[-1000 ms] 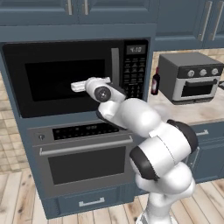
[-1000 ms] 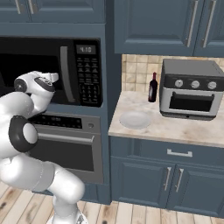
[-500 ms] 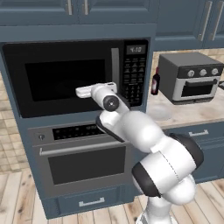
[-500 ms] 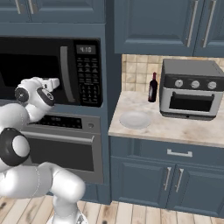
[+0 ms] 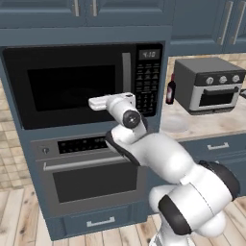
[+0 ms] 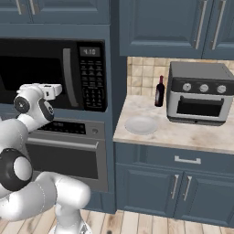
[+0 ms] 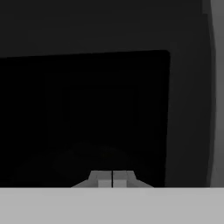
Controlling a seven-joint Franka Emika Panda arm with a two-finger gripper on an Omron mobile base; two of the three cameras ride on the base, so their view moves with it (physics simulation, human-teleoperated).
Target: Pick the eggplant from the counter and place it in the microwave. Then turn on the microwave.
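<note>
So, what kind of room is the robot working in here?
It looks like a home kitchen, rendered in simulation. A built-in black microwave sits above a wall oven, and a toaster oven stands on a stone counter over blue-grey cabinets.

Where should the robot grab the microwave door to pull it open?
Best on the grey vertical handle of the microwave, beside the keypad. It is a long upright bar standing proud of the glass door, so the fingers could likely close around it from its two sides, coming straight from the front. They look shut now and would have to open first.
</note>
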